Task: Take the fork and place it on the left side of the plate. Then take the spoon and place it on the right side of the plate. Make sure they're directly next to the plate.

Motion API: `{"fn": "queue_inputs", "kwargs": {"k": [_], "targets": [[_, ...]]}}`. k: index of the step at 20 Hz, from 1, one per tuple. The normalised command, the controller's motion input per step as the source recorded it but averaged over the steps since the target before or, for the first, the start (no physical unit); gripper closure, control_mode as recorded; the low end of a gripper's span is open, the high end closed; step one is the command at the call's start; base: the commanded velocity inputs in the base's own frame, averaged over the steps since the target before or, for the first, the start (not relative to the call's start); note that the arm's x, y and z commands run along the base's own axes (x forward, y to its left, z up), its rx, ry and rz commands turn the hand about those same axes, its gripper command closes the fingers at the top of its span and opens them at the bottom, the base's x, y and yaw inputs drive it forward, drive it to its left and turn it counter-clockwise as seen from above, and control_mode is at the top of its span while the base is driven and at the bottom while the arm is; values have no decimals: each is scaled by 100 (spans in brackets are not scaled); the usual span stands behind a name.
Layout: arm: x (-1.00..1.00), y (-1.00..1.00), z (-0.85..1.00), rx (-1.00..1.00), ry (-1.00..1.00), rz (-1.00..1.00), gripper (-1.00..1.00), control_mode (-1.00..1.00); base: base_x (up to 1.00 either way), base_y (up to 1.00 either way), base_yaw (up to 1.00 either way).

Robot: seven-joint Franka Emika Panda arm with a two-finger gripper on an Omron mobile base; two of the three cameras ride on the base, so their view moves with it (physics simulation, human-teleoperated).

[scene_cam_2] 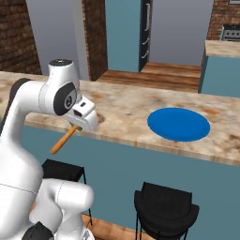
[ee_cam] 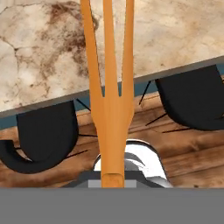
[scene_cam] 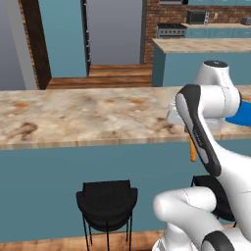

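My gripper point(scene_cam_2: 78, 124) is shut on the fork point(scene_cam_2: 63, 140), a slim orange utensil. It hangs over the near edge of the marble counter point(scene_cam_2: 123, 105), left of the blue plate point(scene_cam_2: 178, 123) and well apart from it. In the hand view the fork point(ee_cam: 110, 100) runs up the middle, its tines spread over the counter edge. From the left base view a short orange piece of the fork point(scene_cam: 192, 150) shows below the forearm, and the plate point(scene_cam: 243, 116) peeks out at the right edge. The spoon is out of view.
Black stools point(scene_cam_2: 165, 206) point(scene_cam: 107, 201) stand on the wooden floor under the counter's overhang, below the hand. The counter point(scene_cam: 88, 115) stretches far to the left. A second counter and a stove stand at the back right.
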Motion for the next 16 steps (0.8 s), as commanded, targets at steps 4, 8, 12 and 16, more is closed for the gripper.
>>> {"fn": "queue_inputs", "kwargs": {"k": [4,8,12,16], "targets": [[65,-37,16,-9,6,0,100,-100,0,0,0],[52,-30,8,-4,13,0,100,-100,0,0,0],[61,-56,-10,-7,6,0,100,-100,0,0,0],[66,-75,-26,-6,2,0,100,-100,0,0,0]]}}
